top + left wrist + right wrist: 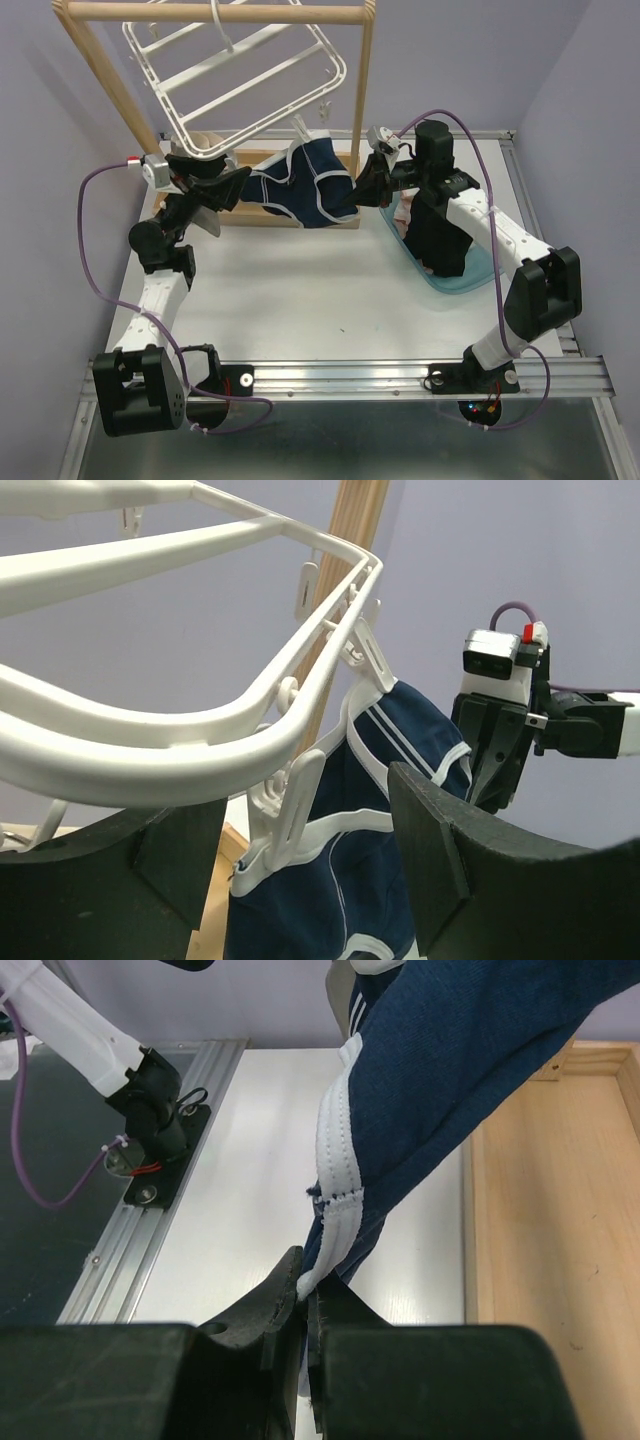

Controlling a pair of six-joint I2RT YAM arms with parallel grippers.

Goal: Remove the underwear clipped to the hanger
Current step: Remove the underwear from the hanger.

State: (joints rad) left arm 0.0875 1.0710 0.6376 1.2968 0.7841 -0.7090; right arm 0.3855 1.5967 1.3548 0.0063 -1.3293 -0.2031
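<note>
The white hanger (235, 70) hangs tilted from the wooden rail. One navy underwear with white trim (300, 190) is stretched below it, held by a white clip (290, 810) on the hanger rim (200, 750). My left gripper (300, 870) is open, its fingers either side of that clip and the cloth's waistband; in the top view it (232, 184) sits at the garment's left end. My right gripper (308, 1295) is shut on the white trim of the navy underwear (450, 1080), at its right end (372, 185).
The wooden rail stand (365, 70) and its base (550, 1260) stand behind the arms. A teal tray (455, 283) at the right holds pinkish cloth (402, 212), partly hidden by the right arm. A cream shape (205, 143) shows under the hanger's lower corner.
</note>
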